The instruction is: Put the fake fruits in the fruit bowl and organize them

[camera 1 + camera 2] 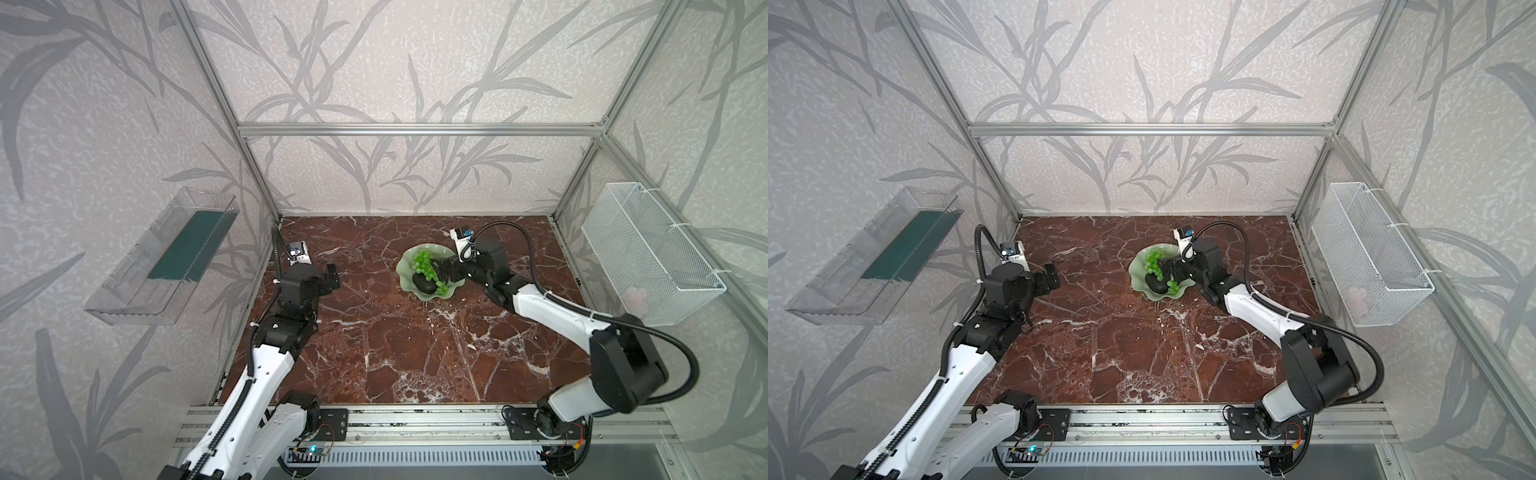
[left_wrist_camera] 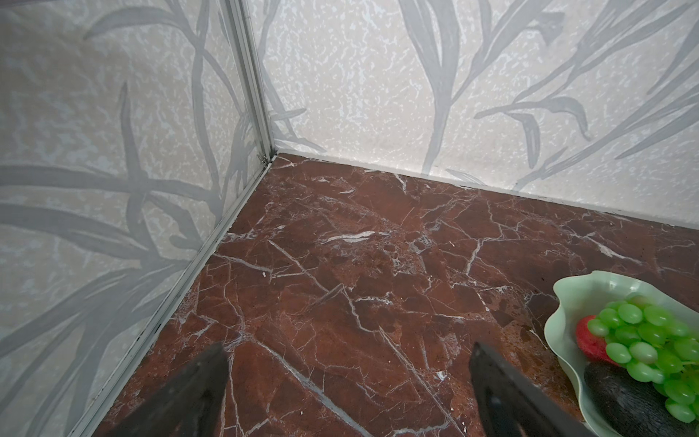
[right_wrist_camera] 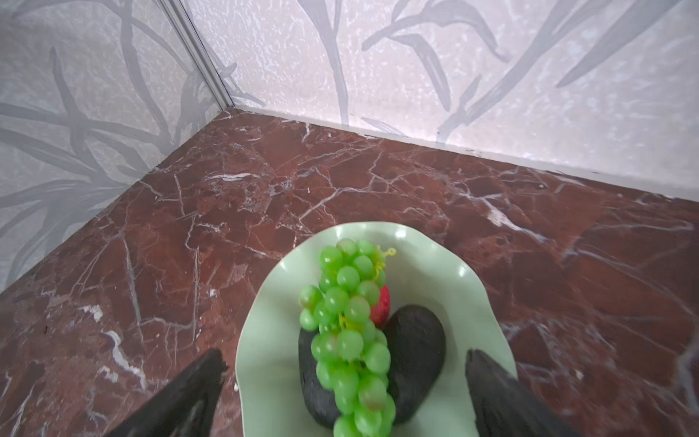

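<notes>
Green grapes (image 3: 348, 340) lie across avocados (image 3: 416, 340) in the bowl (image 3: 476, 302); left hand (image 2: 350, 346) and right hand (image 3: 344, 353) spread.

green grapes (image 1: 424, 261) across dark avocado (image 1: 424, 284) in fruit bowl (image 1: 404, 268), right gripper (image 1: 442, 274) over it

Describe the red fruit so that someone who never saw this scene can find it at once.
On the brown marble table stands one pale green wavy dish. In it a bunch of green grapes lies over two black avocados. The strawberry peeks out beside the grapes, small and the only red thing.
</notes>
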`<state>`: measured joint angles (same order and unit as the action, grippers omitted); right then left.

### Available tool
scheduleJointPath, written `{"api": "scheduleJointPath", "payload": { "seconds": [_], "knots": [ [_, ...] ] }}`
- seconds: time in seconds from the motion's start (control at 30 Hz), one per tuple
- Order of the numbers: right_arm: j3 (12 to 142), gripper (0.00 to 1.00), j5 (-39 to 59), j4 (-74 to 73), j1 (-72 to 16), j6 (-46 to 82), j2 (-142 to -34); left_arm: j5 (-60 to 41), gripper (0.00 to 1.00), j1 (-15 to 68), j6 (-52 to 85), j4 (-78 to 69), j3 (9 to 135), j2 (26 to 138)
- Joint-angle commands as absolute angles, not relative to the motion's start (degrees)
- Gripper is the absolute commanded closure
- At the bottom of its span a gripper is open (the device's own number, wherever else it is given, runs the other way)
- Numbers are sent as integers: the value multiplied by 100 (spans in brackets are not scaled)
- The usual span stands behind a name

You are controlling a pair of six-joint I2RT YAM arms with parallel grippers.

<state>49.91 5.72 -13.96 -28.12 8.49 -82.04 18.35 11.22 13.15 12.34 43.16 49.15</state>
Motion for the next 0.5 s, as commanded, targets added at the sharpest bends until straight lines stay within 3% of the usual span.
{"api": "scheduleJointPath", "payload": {
  "seconds": [0.0,0.13,0.27,0.47],
  "knots": [
    [4367,1,-214,-1307,-2795,614,-7387,1819,0,1097,1423,829,4126,4834],
    [3579,1,-1364,-945,-2728,524,-6269,1741,1,1090,1381,321,3919,4878],
    [2498,1,-1580,-1568,-2045,429,-5456,1969,0,1091,1028,-341,3567,4911],
    [1632,1,-1998,-3304,-1121,106,-6030,2177,0,1069,94,-2155,2697,5523]
  ]
}}
